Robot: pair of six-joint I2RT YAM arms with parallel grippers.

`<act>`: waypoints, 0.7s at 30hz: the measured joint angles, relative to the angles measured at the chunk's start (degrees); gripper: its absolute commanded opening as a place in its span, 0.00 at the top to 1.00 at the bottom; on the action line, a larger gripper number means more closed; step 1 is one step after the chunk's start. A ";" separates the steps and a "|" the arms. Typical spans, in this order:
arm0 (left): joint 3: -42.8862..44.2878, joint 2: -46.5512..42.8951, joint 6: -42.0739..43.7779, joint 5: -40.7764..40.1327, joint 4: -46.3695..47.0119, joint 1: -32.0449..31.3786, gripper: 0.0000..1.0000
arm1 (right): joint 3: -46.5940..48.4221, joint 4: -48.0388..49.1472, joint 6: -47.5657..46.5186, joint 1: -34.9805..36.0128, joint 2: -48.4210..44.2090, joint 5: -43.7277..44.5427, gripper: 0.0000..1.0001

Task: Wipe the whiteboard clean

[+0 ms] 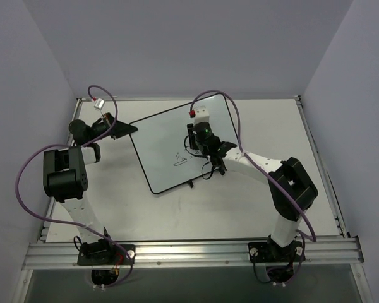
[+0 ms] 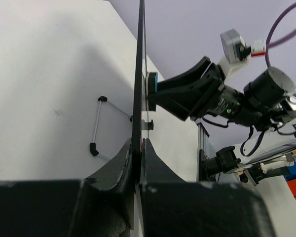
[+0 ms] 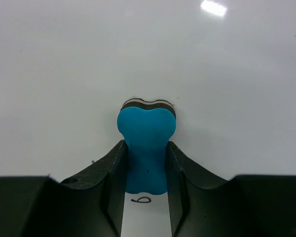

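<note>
Top external view: you are looking at one large flat white rectangular whiteboard with a thin black frame (image 1: 167, 139), propped up askew near the middle of the white table (image 1: 252, 202) and showing a small black doodle (image 1: 182, 160) toward its near edge. The left gripper (image 1: 127, 129) is pinching the board's left frame edge, jaws closed on it. The right gripper (image 1: 192, 142) is clamping a small blue waisted eraser block (image 3: 147, 140) and pressing it onto the surface. The board is likely handling as light, stiff and slick, so you are best holding it by the frame.
</note>
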 measured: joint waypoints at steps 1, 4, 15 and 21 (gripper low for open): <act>0.00 -0.04 0.02 0.00 0.00 0.00 0.98 | -2.08 1.46 -0.31 0.68 -0.66 0.39 1.00; 0.00 -0.09 0.02 0.09 0.00 0.00 0.98 | -6.93 4.92 -0.98 4.35 -1.79 0.90 1.00; 0.00 -0.52 0.15 0.31 0.31 -0.26 0.98 | -15.63 12.79 -1.20 16.46 -1.44 -0.13 1.00; 0.00 -0.76 0.24 0.28 0.39 -0.42 0.98 | -16.41 15.02 -1.31 13.55 -1.92 -0.04 1.00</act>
